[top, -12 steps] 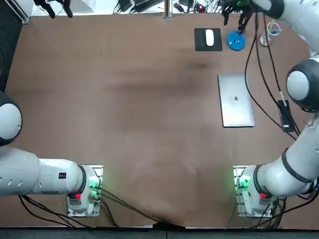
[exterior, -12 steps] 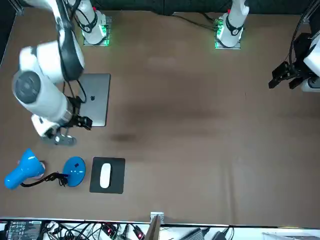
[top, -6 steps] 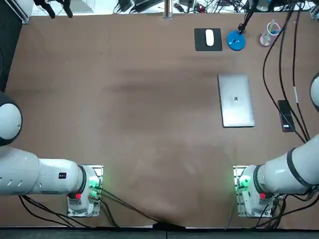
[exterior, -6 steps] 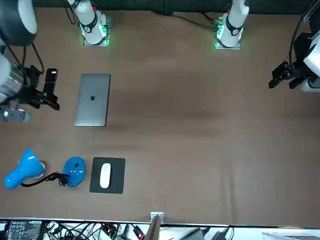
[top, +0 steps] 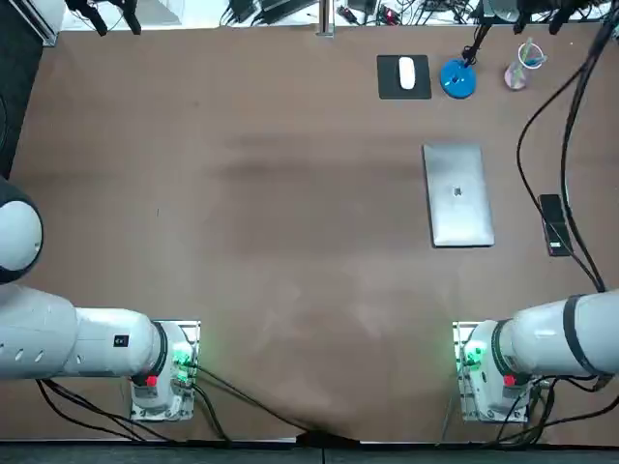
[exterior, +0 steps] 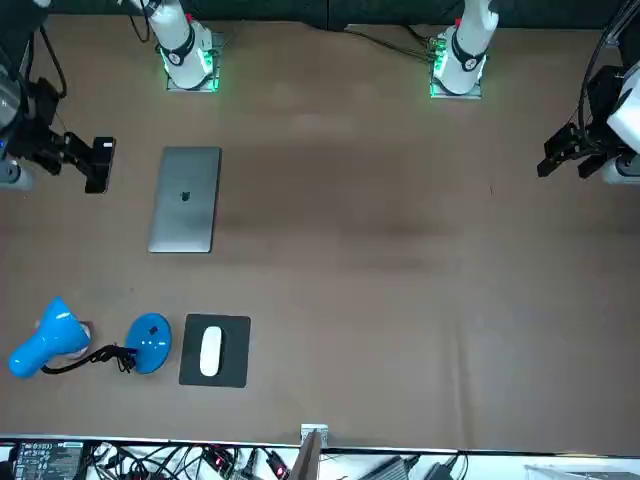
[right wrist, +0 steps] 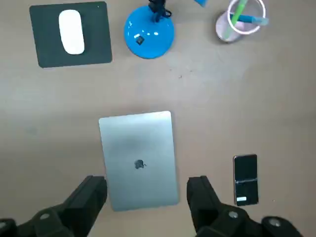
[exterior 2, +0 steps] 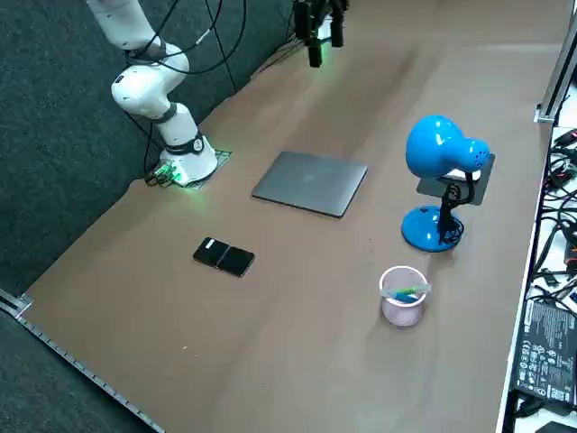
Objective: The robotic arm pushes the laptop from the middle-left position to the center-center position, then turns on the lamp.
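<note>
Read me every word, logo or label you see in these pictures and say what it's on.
No words can be read anywhere.
Apple logo, without lettering: on the laptop lid.
Pale label at one end of the phone: too small to read.
Label on the black box beside the table: too small to read.
The right gripper, fingers open, hangs high over the laptop.

The right arm is raised high, the right gripper facing straight down, 2 fingers spread apart.
</note>
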`<state>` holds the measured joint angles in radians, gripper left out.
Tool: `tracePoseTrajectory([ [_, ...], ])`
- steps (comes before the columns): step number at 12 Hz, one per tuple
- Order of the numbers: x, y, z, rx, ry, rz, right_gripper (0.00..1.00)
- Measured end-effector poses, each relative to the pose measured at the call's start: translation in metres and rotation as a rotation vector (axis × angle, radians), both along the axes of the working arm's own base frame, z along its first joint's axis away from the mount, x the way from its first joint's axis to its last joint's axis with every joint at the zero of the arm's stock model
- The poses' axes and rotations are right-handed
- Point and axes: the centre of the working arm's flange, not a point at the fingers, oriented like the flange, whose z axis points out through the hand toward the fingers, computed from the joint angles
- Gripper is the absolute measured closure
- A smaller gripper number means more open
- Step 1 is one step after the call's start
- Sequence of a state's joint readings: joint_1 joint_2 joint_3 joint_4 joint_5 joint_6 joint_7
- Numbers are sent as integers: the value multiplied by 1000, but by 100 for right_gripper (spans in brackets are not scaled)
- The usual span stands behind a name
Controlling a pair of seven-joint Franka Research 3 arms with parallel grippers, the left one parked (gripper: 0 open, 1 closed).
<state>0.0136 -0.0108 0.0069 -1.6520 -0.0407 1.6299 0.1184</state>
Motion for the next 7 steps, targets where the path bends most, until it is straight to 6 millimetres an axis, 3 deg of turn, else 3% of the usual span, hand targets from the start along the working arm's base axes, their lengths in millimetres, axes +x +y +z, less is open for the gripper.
tracePoseTrajectory([
  [4, -33, -15, 0, 3, 0, -25, 0],
  [7, -35, -1, -1, 3, -1, 2, 0],
])
